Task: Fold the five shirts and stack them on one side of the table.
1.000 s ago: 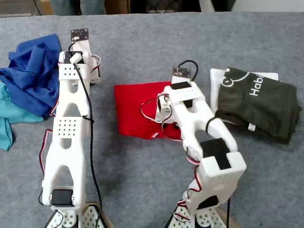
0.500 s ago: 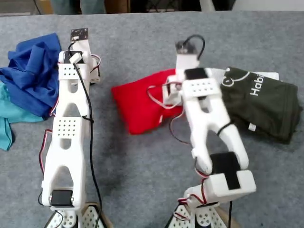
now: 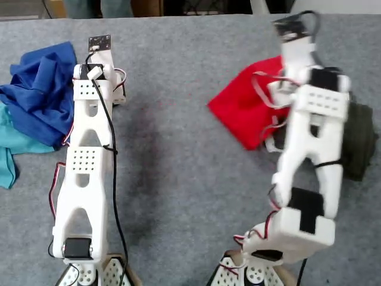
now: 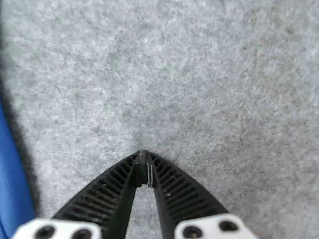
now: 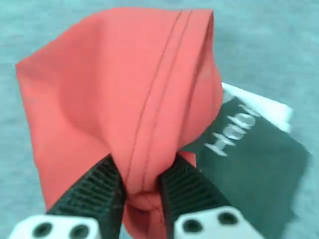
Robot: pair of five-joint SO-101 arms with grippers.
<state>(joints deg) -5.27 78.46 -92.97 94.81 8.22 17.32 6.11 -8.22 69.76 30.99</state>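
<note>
Red knit cloth fills the right gripper (image 5: 142, 186): its two ribbed black jaws are closed to a narrow gap on a bunched fold of the red shirt (image 5: 124, 89), and a double-stitched hem line runs down into the pinch. From the high view the shirt hangs from that arm at the far right of the table (image 3: 178, 155), partly above the dark green shirt (image 3: 360, 140), which lies folded on a white shirt (image 5: 279, 107). The left gripper (image 4: 143, 159) is pinched fully together with nothing between its tips, low over the bare grey felt just beside the crumpled blue shirt (image 3: 38, 89), with a teal shirt (image 3: 9, 149) under and beside that one. The red cloth looks light, soft and wholly limp. It sags around the single pinch point, so any fold it carries probably rests on gravity and on the jaws alone. A hold at one spot lets the free layers swing and open, and I judge the doubled hem to be the best place to grip, since the thicker seam gives the ribbed pads something to bite and slips less than a single layer. Weight should be no trouble; the risk lies rather in the bundle unrolling as it is set down, or dragging the dark green shirt askew where the two touch. The felt likely clings to fabric, which would help a laid edge stay put but would wrinkle anything pulled across it.
</note>
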